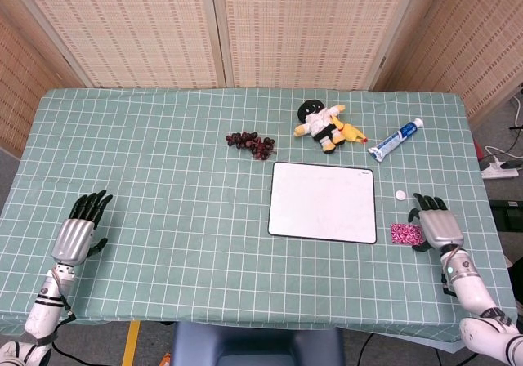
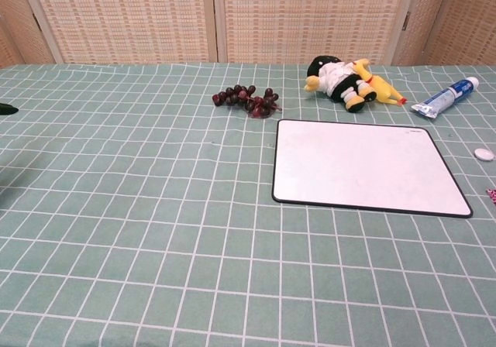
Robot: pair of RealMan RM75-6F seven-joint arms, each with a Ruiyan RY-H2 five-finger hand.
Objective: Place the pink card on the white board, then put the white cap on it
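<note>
The white board (image 1: 323, 202) (image 2: 366, 166) lies flat right of the table's middle, nothing on it. The pink card (image 1: 404, 234) lies on the cloth just right of the board's near corner; only its tip (image 2: 491, 194) shows in the chest view. The small white cap (image 1: 400, 194) (image 2: 483, 154) sits beyond the card, beside the board's right edge. My right hand (image 1: 436, 222) rests flat on the table, fingers spread, immediately right of the card, its thumb at the card's edge. My left hand (image 1: 79, 228) hovers open and level near the front left, holding nothing.
A bunch of dark grapes (image 1: 251, 143) (image 2: 248, 99) lies behind the board's left corner. A plush doll with a yellow toy (image 1: 327, 125) (image 2: 346, 78) and a toothpaste tube (image 1: 395, 140) (image 2: 444, 97) lie further back. The table's right edge is close to my right hand.
</note>
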